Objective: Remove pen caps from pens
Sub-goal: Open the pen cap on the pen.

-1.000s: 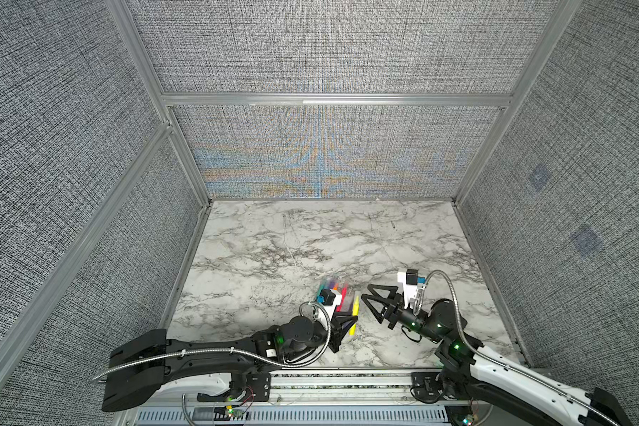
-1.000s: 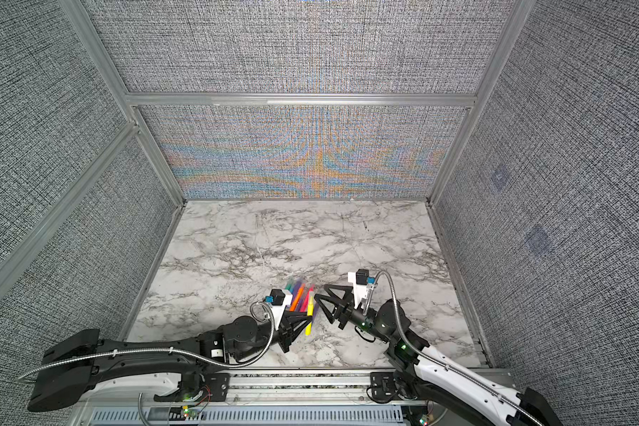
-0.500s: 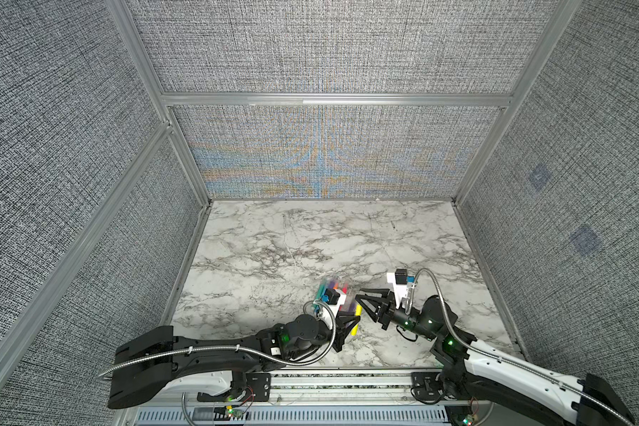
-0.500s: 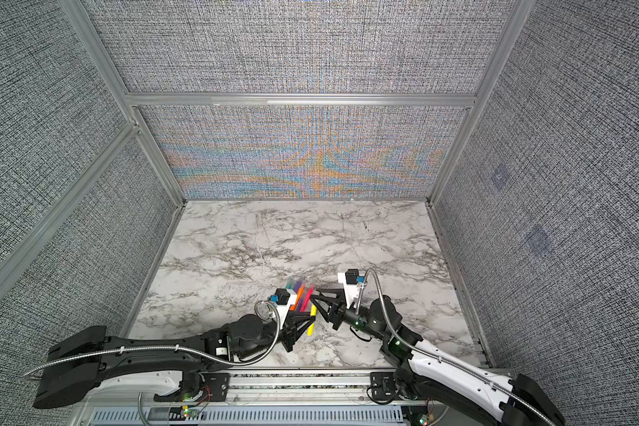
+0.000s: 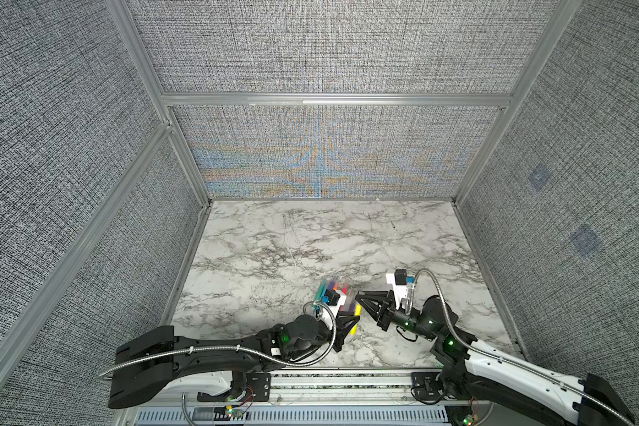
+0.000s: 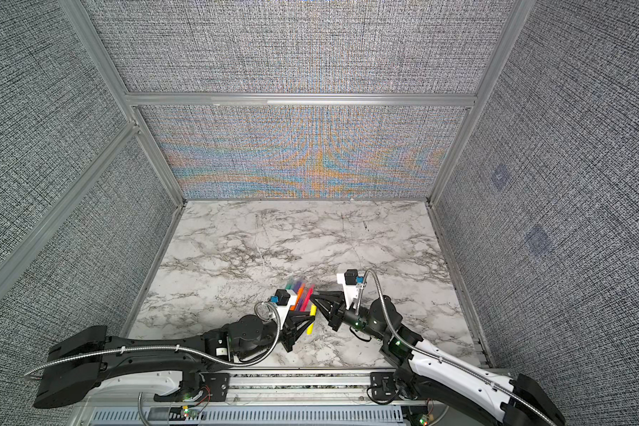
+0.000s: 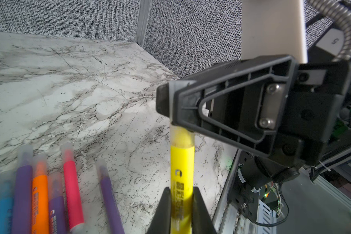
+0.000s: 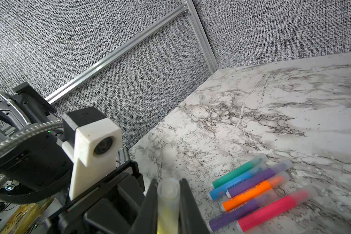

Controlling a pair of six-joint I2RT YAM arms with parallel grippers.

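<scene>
**Yellow pen clamped at both ends, cap on**

Yellow pen is held up off the desk, near the middle of the desk's near edge, with one claw on each end.

The left arm lies low and stretched out along the near edge from the robot's left. Its wrist is turned in toward the middle of the desk. The left claw is closed on the pen's barrel, one finger pressed to each side over the printed lettering.

The right arm comes in from the near right corner, bent at the elbow. Its forearm angles back toward the left arm, so the two claws meet almost tip to tip in both top views. The right claw is squeezed onto the clear cap at the pen's far end. The left wrist view shows its fingertips pinching that cap just beyond the yellow barrel. The cap is seated over the pen's tip.

The other pens lie side by side on the desk just beyond the left claw, toward the back wall. They are green, blue, purple, orange, purple and pink, with one more purple pen set slightly apart. Each has a clear cap on the end pointing away from the robot.
</scene>
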